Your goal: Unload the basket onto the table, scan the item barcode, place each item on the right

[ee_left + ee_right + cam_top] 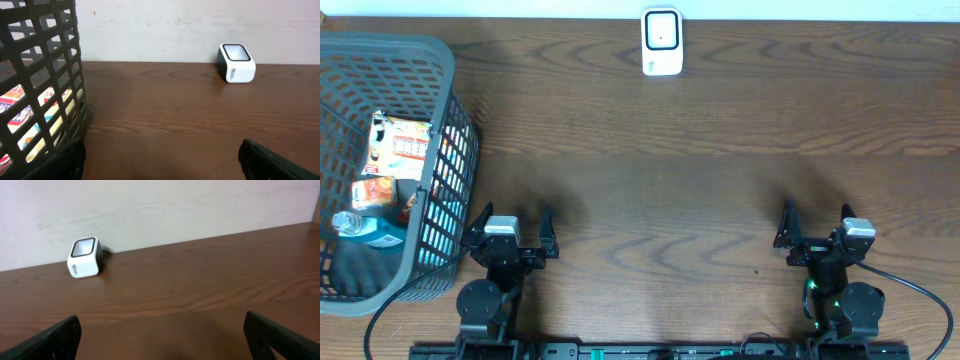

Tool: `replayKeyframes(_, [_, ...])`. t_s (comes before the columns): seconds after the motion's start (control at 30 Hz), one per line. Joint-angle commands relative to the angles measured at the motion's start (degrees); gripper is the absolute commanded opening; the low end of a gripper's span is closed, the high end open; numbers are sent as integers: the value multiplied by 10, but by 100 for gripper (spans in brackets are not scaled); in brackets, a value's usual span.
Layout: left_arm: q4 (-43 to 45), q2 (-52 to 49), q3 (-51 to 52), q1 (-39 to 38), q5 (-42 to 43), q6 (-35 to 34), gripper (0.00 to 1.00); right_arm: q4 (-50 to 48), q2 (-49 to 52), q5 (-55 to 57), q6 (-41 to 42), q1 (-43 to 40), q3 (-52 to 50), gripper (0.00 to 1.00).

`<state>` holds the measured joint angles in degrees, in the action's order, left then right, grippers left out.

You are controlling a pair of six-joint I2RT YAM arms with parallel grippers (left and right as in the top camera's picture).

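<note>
- I am looking at both arms sitting low at the near edge of the desk (pixel 670 170). Nothing is lifted yet, so I judge the task is only at its opening step.
- The left gripper (pixel 513 225) is sitting just outside the near corner of the grey mesh basket (pixel 445 60). Its jaws are spread wide and nothing is between them.
- The right gripper (pixel 817 228) is sitting well apart from the basket, at the opposite end of the near edge. It is equally wide and empty.
- The things to scan are all lying inside the basket:
  - An orange-and-white snack packet (pixel 402 140) is lying against the wall nearest the left gripper.
  - A smaller orange packet (pixel 375 190) is lying just beside it.
  - A clear bottle with a blue label (pixel 365 230) is lying nearer the basket's front corner.

- The white barcode scanner (pixel 661 42) is standing at the far edge of the desk, well apart from the basket, with its dark window tilted upward.
- I am treating the step in hand as picking an item out of the basket.
- The next move is calling for the left arm to rise above the basket's tall rim before dropping onto one item, probably the snack packet.
- I am not seeing any barcode from here, so the item will likely need turning before it faces the scanner window.
</note>
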<state>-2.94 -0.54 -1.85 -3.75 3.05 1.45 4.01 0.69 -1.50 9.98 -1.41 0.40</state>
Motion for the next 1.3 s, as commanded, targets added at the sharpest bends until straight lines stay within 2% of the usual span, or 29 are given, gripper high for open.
replayKeyframes(0.0, [-8, 2, 16, 1, -6, -4, 98, 2, -1, 3, -6, 10, -1, 99])
replayKeyframes(0.2, [-8, 2, 16, 1, -5, -5, 98, 2, -1, 3, -7, 10, -1, 99])
replayKeyframes(0.4, [12, 2, 12, 1, 65, -7, 98, 2, -1, 3, -7, 10, -1, 99])
replayKeyframes(0.73, [-9, -14, -94, 1, 85, -34, 98, 2, -1, 3, -6, 10, -1, 99])
replayKeyframes(0.8, [-11, -34, -127, 1, 90, -57, 98, 2, -1, 3, -7, 10, -1, 99])
replayKeyframes(0.97, [-12, -115, -215, 1, 165, -66, 98, 2, -1, 3, -6, 10, -1, 99])
replayKeyframes(1.1, [-31, -188, -280, 1, 186, -80, 98, 2, -1, 3, -7, 10, -1, 99])
replayKeyframes(1.27, [-136, -288, -401, 1, 186, -83, 98, 2, -1, 3, -7, 10, -1, 99])
